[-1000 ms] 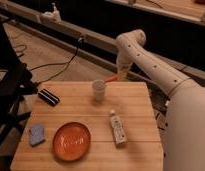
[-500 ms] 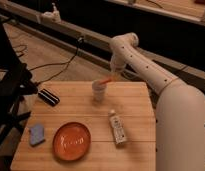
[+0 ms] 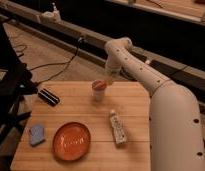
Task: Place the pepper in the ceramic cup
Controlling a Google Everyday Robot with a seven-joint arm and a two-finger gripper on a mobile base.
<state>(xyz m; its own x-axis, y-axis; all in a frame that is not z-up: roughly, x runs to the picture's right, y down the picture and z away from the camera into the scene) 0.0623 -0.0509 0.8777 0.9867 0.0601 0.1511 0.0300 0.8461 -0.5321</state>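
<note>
The whitish ceramic cup (image 3: 98, 92) stands upright near the far middle of the wooden table (image 3: 81, 107). The orange-red pepper (image 3: 99, 84) is at the cup's rim, just over its mouth. My gripper (image 3: 106, 80) hangs from the white arm right above and slightly right of the cup, at the pepper. I cannot tell whether the pepper is still held or rests in the cup.
A round orange plate (image 3: 71, 140) lies near the front. A white tube-shaped bottle (image 3: 117, 128) lies to its right. A blue sponge (image 3: 37, 134) is at the front left and a black object (image 3: 48, 97) at the left edge. Cables cross the floor behind.
The gripper with the pepper has moved left and down to just over the cup's mouth.
</note>
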